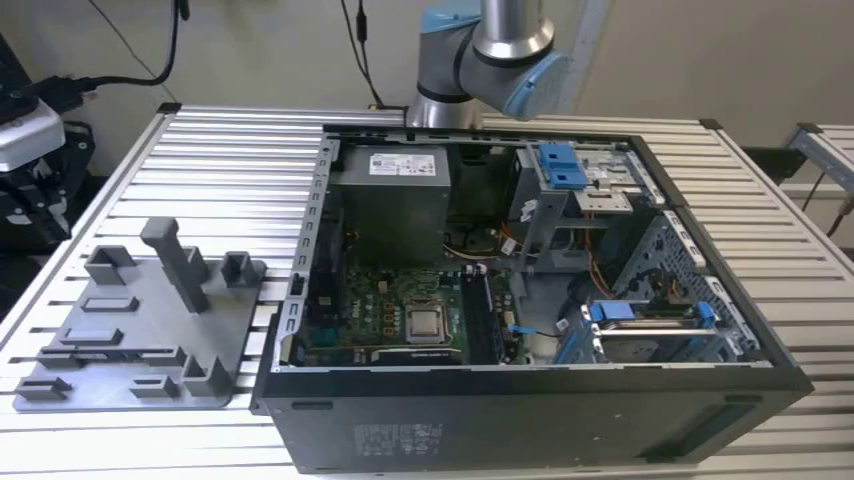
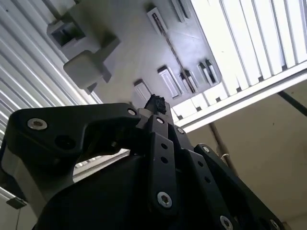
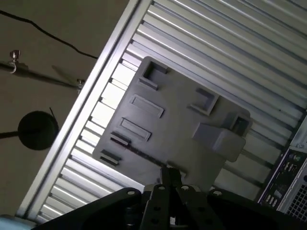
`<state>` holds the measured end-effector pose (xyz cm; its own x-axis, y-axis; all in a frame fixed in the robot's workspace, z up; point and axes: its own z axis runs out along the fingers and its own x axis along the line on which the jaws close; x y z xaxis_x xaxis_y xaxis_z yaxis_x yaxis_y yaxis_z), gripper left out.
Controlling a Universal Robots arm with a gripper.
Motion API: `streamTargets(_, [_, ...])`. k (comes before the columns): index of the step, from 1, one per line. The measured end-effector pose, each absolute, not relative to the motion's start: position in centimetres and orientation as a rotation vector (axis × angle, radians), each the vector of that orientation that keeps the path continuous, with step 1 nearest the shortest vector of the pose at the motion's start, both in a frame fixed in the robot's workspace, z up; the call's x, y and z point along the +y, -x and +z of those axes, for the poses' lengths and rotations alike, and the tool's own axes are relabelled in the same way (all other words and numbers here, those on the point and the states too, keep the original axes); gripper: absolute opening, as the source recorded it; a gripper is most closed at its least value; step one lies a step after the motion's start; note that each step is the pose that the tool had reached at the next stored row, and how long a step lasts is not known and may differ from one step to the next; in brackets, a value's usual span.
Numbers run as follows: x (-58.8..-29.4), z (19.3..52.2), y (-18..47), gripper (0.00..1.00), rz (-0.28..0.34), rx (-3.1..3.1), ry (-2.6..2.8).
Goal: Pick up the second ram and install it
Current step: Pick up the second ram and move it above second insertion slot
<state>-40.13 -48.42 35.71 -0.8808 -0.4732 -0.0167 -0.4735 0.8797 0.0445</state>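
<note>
A thin dark strip, which looks like the second ram (image 1: 114,353), stands on edge in a slot of the grey tray (image 1: 234,330), at the exterior view's left. Both wrist views look down on it from high up as a dark line, the second ram (image 3: 139,152) (image 2: 175,57). My gripper (image 3: 171,171) (image 2: 156,102) hangs well above the tray, over its edge near the strip. Its fingers are shut together with nothing between them.
The open PC case (image 1: 534,400) lies to the right of the tray on the slatted table (image 1: 227,150). Its motherboard (image 1: 387,300) has dark memory slots (image 1: 477,318) beside the processor socket. The tray carries upright posts (image 1: 180,262). My arm's base (image 1: 481,60) stands behind the case.
</note>
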Motion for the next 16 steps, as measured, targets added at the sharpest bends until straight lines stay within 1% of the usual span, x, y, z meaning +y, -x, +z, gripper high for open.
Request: streamTargets(16, [-48.42,35.53,40.13,0.11,0.073,2.903,1.192])
